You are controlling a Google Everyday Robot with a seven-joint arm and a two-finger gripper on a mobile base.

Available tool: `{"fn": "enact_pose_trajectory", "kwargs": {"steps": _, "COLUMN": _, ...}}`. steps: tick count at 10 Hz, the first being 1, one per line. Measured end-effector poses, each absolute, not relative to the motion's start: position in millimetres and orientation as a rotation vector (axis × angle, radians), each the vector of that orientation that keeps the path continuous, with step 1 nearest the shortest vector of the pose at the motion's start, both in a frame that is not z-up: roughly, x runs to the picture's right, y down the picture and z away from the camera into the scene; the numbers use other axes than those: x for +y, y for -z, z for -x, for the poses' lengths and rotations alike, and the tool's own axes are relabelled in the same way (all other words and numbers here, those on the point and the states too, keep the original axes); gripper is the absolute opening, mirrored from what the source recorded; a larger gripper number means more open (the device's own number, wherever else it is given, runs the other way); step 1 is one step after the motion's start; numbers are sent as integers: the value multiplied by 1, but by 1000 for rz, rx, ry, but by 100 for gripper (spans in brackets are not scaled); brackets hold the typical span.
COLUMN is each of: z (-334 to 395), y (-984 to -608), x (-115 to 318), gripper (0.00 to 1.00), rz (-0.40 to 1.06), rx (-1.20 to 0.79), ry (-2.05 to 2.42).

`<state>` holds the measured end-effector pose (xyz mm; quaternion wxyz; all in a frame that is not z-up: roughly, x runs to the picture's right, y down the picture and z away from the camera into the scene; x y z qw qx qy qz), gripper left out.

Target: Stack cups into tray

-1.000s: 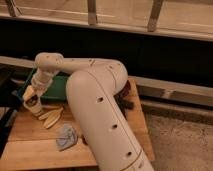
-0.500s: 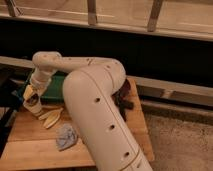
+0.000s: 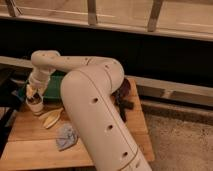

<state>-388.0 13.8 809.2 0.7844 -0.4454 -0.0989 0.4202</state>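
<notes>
- The robot's thick cream-white arm [image 3: 95, 107] fills the middle of the view, rising from the near edge and bending left over a light wooden table [image 3: 30, 145].
- The gripper [image 3: 33, 93] hangs at the far left end of the arm, pointing down, right above a cream-white paper cup [image 3: 35, 106].
- Whether its fingers stand apart or together cannot be told; they blend into the cup's dark mouth.
- The cup stands upright on the wood near the table's left edge, its rim dark and its wall pale and plain.
- The large green plastic tray [image 3: 52, 86] lies just behind the cup, at the far left of the table, mostly hidden by the arm.
- A pale yellow, leaf-shaped object [image 3: 52, 118] lies flat on the wood just right of the cup.
- A crumpled grey-blue cloth [image 3: 65, 136] lies nearer, beside the arm.
- Something dark reddish-brown [image 3: 123, 95] shows at the arm's right side; its shape is unclear.
</notes>
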Motion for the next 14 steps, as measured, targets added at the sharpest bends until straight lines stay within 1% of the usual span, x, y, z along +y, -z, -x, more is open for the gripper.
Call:
{"fn": "enact_pose_trajectory", "kwargs": {"steps": 8, "z": 382, "y": -806, "x": 19, "gripper": 80, "rz": 955, "rx": -203, "ry": -910}}
{"fn": "enact_pose_trajectory", "kwargs": {"steps": 11, "z": 365, "y": -816, "x": 32, "gripper": 80, "rz": 949, "rx": -164, "ry": -942}}
{"fn": "enact_pose_trajectory", "kwargs": {"steps": 14, "z": 355, "y": -829, "x": 33, "gripper": 80, "rz": 912, "rx": -105, "ry": -966}}
